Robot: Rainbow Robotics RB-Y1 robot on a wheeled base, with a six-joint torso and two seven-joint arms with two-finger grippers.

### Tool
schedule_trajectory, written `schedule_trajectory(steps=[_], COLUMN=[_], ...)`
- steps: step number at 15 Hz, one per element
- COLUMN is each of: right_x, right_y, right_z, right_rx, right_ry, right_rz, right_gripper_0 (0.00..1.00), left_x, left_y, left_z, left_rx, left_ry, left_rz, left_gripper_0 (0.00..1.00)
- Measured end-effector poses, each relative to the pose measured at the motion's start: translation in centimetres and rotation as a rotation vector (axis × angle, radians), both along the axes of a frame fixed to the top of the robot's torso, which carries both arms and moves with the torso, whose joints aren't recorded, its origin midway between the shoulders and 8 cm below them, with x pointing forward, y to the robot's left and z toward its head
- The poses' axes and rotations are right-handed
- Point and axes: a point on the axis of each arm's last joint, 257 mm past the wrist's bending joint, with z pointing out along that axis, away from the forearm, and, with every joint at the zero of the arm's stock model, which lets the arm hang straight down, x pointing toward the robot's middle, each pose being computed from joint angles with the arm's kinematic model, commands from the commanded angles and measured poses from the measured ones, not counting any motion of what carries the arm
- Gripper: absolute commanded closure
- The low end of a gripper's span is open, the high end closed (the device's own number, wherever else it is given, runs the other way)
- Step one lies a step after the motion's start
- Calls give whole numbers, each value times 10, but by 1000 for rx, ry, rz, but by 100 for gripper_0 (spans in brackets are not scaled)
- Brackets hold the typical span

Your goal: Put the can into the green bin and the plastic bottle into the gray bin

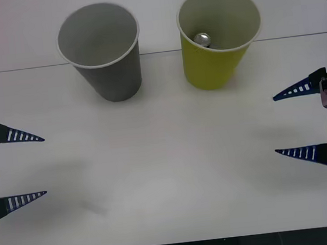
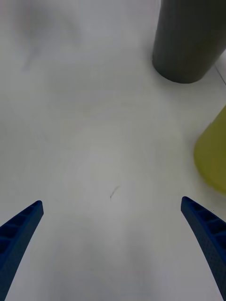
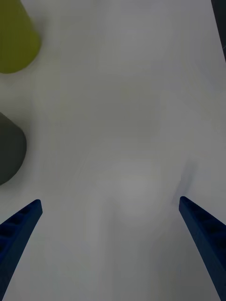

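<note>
Hovering high over the bench (image 1: 169,174), the left pincer (image 1: 44,166) and right pincer (image 1: 275,125) point inward, both spread; the can (image 1: 202,38) lies inside the green bin (image 1: 216,64).

You have bright, even overhead light on the white table (image 1: 169,174), with no hard glare. Faint smudged shadows lie on the table near the left gripper (image 1: 44,166), and a weaker one beside the right gripper (image 1: 275,125). The gray bin (image 1: 109,52) casts only a soft shade at its base. In both wrist views the bins look blurred.
</note>
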Motion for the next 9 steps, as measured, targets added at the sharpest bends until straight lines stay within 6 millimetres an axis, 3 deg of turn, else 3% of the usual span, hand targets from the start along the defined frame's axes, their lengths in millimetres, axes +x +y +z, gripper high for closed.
schedule_trajectory(steps=[9], right_x=[-3], right_y=[-6], right_z=[-1], right_rx=[-21], right_ry=[-3], right_rz=[11], right_gripper_0=[0], left_x=[0], left_y=[0], left_z=[0], left_rx=[0], left_ry=[0], left_rz=[0], left_gripper_0=[0])
